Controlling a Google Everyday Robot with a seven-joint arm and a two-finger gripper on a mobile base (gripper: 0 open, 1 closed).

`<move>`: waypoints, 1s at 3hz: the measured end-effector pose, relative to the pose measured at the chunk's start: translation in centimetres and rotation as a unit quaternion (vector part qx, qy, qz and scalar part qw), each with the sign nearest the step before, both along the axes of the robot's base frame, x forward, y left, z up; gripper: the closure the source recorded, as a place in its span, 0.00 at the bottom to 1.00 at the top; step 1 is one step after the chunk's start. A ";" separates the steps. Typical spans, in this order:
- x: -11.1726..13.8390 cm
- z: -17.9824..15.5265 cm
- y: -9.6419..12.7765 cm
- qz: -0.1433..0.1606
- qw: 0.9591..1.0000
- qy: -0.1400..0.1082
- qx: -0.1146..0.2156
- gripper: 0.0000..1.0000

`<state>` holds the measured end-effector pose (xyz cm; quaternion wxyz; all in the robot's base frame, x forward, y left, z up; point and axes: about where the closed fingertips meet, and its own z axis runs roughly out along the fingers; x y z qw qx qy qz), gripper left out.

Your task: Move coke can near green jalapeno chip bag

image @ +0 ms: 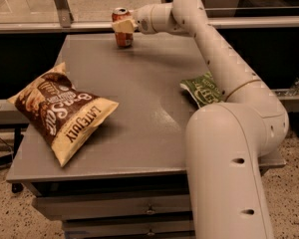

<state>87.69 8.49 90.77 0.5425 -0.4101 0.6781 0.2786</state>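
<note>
The coke can (123, 34) stands upright at the far edge of the grey table (149, 108), left of its middle. My gripper (123, 26) reaches in from the right and is at the can, covering its upper middle. The green jalapeno chip bag (203, 89) lies flat at the table's right edge, partly hidden behind my arm (224, 59). The can is far from the bag, up and to the left of it.
A large brown-and-cream Late July bag (65, 111) lies at the table's left side. A rail (50, 28) and glass run behind the far edge. My arm's big lower link (229, 173) stands at the front right corner. Drawers (149, 210) are below the tabletop.
</note>
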 end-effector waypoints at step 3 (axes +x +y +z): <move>-6.6 -0.2 -9.1 -0.027 0.997 0.051 0.049 1.00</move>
